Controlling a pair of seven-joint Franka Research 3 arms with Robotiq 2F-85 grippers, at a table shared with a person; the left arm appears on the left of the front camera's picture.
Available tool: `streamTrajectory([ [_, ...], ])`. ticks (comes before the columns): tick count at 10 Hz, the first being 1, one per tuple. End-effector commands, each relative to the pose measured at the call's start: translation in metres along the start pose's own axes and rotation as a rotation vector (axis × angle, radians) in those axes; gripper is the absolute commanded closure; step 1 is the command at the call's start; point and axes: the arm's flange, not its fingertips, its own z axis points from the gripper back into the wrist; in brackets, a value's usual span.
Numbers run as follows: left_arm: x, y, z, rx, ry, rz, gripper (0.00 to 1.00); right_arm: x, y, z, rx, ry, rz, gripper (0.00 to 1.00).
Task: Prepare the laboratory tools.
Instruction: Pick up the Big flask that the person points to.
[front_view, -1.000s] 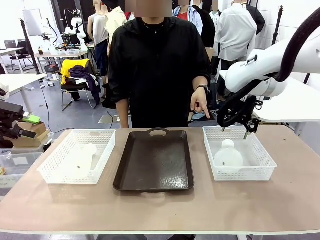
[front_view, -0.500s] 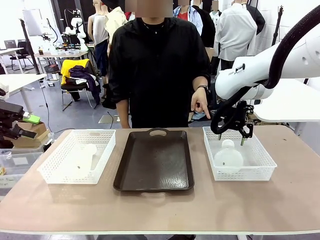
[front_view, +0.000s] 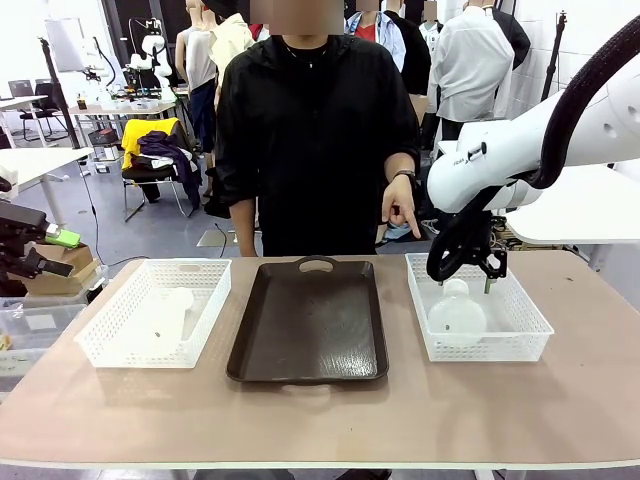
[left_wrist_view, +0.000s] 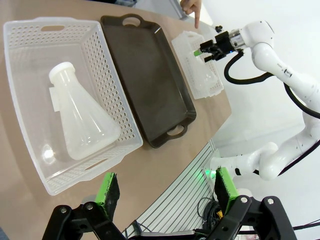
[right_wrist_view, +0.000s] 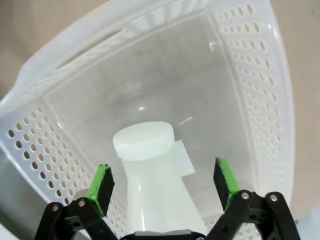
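I hold the right gripper (front_view: 464, 280), fingers spread open, just above the neck of the flask (front_view: 457, 312) in the right basket (front_view: 490, 346). Next, I judge, it must lower and close there. The left gripper (left_wrist_view: 165, 187), also open, hovers near the left basket (left_wrist_view: 26, 26), where the other flask (left_wrist_view: 80, 125) lies on its side.

- You see a dark brown tray (front_view: 308, 320) on the table (front_view: 320, 410)
- Left of the tray, a white mesh basket (front_view: 135, 355); right of it, a second basket (front_view: 485, 348)
- Behind it, a person in black (front_view: 315, 140)
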Motion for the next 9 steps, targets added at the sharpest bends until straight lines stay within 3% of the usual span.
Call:
streamTrajectory([
  [1, -0.0019, 0.0000, 0.0023, 0.005, 0.011, -0.009, 0.00, -0.0076, -0.0034, -0.0059, 0.038, -0.035, 0.054, 0.00],
  [4, -0.0019, 0.0000, 0.0023, 0.005, 0.011, -0.009, 0.00, -0.0038, -0.0017, -0.0136, 0.037, -0.028, 0.171, 0.00],
  [9, -0.0019, 0.0000, 0.0023, 0.005, 0.011, -0.009, 0.00, -0.0042, -0.0027, -0.0154, 0.042, -0.031, 0.199, 0.00],
])
